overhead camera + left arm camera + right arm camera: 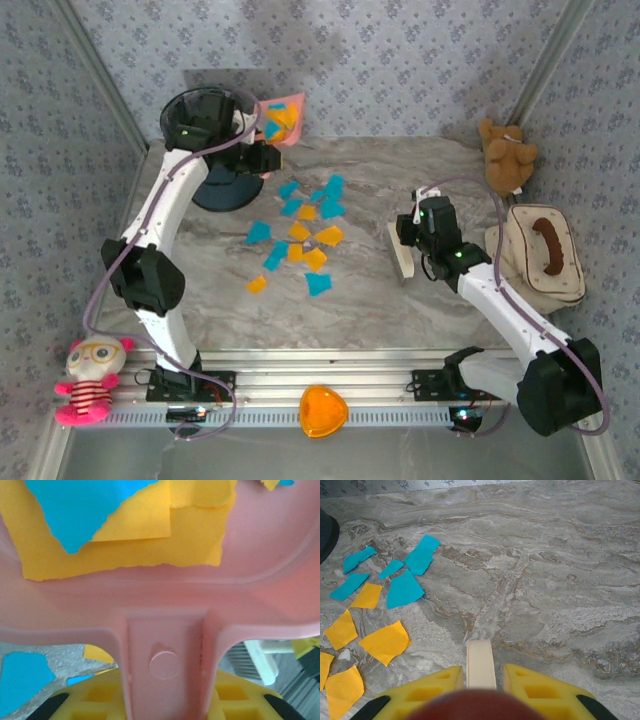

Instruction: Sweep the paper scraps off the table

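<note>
Marble-veined desk (430, 170) carries the loose paper scraps (300, 235) at its centre; more scraps lie in the pink dustpan (283, 118) at 11 o'clock, its handle clamped in the left claw (165, 700); the right claw (481, 680) is closed narrow on a cream brush (401, 252). The loose scraps lie at 9 o'clock of the right claw, apart from the brush; judged feather-light, limp, flat, apt to flutter; better pushed by the brush edge than pinched.

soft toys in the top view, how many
2: a pink doll at the near left corner, and a brown teddy at the far right edge. None looks hidden.
</note>
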`<state>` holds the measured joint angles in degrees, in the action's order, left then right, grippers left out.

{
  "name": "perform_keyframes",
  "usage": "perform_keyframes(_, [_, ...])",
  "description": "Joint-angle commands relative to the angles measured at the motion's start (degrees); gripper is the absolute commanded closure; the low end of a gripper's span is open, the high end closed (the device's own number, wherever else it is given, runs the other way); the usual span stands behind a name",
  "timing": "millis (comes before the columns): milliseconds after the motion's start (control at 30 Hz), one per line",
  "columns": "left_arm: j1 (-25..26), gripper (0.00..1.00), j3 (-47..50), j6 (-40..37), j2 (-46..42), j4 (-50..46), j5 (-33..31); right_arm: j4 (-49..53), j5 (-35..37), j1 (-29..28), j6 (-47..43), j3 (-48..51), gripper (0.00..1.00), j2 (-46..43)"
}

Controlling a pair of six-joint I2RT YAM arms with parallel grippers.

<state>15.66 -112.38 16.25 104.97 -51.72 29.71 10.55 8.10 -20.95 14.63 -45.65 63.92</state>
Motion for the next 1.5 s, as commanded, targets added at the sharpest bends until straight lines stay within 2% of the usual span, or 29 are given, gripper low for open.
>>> perform_keyframes(0, [-1.6,1.00,-2.8,4.1,-2.8,3.6,4.8,-1.1,-0.3,0.4,1.0,-2.3,1.00,0.1])
perform_keyframes(633, [-9.0,1.00,-2.6,25.7,-0.7,18.6,14.3,-1.1,-0.7,0.4,1.2,-2.1,1.00,0.6])
perform_keyframes(900, [-11.3,1.00,6.3,39.0,-2.3,33.9,17.8,-1.3,-0.9,0.4,1.5,-2.1,1.00,0.9])
perform_keyframes(1467, [-13.4,1.00,18.6,59.4,-4.2,59.4,19.6,-1.4,-1.5,0.4,1.8,-2.3,1.00,1.8])
